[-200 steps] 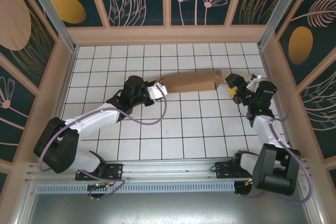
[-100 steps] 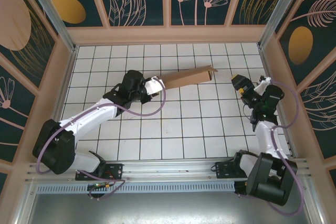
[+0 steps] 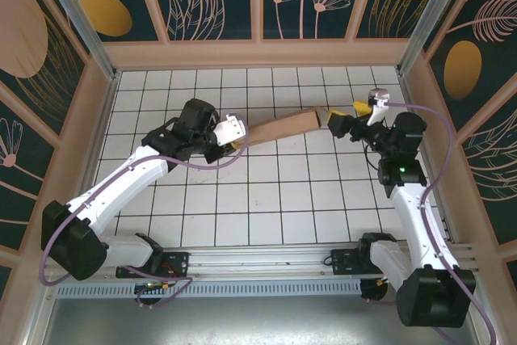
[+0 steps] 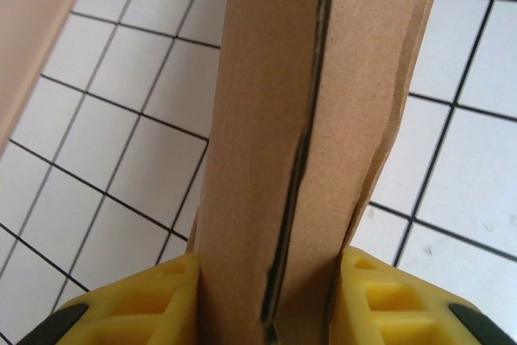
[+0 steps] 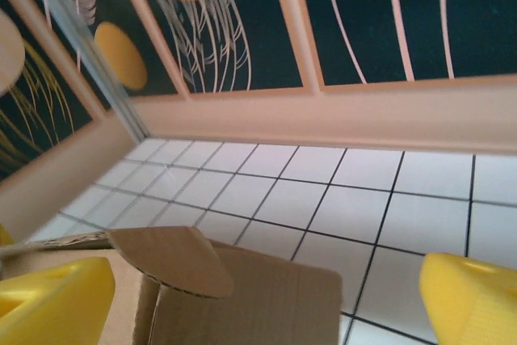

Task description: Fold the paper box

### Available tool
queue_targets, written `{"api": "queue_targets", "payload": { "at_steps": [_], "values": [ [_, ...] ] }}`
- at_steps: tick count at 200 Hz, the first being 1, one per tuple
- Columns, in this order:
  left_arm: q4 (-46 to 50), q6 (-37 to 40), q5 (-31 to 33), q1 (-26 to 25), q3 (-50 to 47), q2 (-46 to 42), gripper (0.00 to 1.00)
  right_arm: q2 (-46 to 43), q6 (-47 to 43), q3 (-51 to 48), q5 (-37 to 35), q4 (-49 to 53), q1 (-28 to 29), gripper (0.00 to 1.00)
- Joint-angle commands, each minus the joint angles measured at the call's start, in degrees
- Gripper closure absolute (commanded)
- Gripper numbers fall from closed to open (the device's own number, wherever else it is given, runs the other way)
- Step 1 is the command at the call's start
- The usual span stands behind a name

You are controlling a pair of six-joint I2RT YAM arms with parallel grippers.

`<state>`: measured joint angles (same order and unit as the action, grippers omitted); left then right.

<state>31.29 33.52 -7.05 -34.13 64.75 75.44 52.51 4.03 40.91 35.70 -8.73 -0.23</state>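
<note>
Over white tiles (image 3: 266, 199), left hand (image 4: 271, 292) pinches the paper box (image 3: 279, 127) (flattened); right hand (image 5: 258, 296) gapes wide around its far end.

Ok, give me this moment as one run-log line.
left end effector: shut on paper box | right end effector: open, at its far end

Right wrist view. My right hand (image 5: 262, 313) stood wide open, its yellow fingertips (image 5: 48, 300) at the two lower corners. Between them I saw the paper box (image 5: 275, 296), with a rounded flap (image 5: 171, 258) bent over its end. The white-tiled counter (image 5: 363, 191) and the patterned wall (image 5: 242, 22) lay beyond.
</note>
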Motion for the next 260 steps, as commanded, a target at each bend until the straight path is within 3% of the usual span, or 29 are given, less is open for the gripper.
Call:
{"api": "queue_targets", "payload": {
  "at_steps": [1, 60, 92, 139, 179, 209, 260],
  "values": [
    [8.59, -1.65, -1.48, -0.09, 3.63, 0.79, 0.69, -0.50, -10.30, 3.31, 3.04, 7.38, 1.10, 0.05],
    [16.08, -4.63, -3.58, -0.09, 7.63, 3.00, 0.69, 1.21, -21.13, 10.30, -1.01, 24.66, 6.57, 0.12],
    [21.15, -4.26, -4.78, -0.07, 10.66, 6.74, 0.68, 3.72, -25.36, 13.45, -1.99, 31.41, 7.73, 0.31],
    [24.75, -2.01, -5.12, -0.11, 13.69, 10.87, 0.68, 9.65, -39.75, 20.86, -7.57, 46.02, 8.04, 0.43],
    [27.48, -1.54, -6.84, -0.10, 16.80, 14.56, 0.68, 14.45, -45.67, 25.90, -2.49, 50.46, 8.10, 0.45],
    [28.30, -1.11, -6.99, -0.05, 17.25, 16.11, 0.68, 18.72, -48.15, 27.45, -2.93, 52.72, 8.17, 0.46],
    [27.41, -0.08, -7.83, -0.07, 16.99, 16.54, 0.67, 24.15, -50.13, 29.07, -3.47, 54.01, 8.15, 0.63]
  ]
}}
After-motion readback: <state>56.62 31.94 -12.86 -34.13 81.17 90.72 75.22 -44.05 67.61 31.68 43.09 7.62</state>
